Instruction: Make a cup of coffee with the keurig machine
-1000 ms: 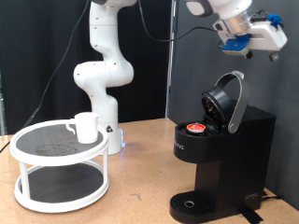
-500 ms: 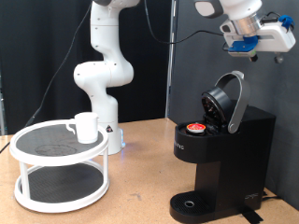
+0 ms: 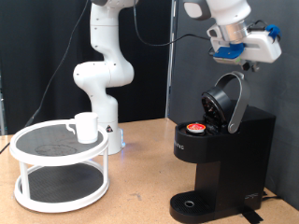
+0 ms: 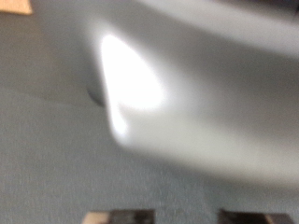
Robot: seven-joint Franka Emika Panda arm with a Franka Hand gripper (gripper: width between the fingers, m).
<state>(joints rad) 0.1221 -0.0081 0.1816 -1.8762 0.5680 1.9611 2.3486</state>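
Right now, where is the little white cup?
In the exterior view, the cup stands on the top tier of the white round table at the left, far from the keurig machine on the right.

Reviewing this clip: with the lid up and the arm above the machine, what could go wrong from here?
1. The gripper hangs just above the raised lid of the keurig machine; an off-line descent might knock the lid rather than press it shut.
2. The red pod shows in the open chamber; if unseated, closing could jam.
3. The cup sits on the white table, not the drip tray, so brewing now would spill.
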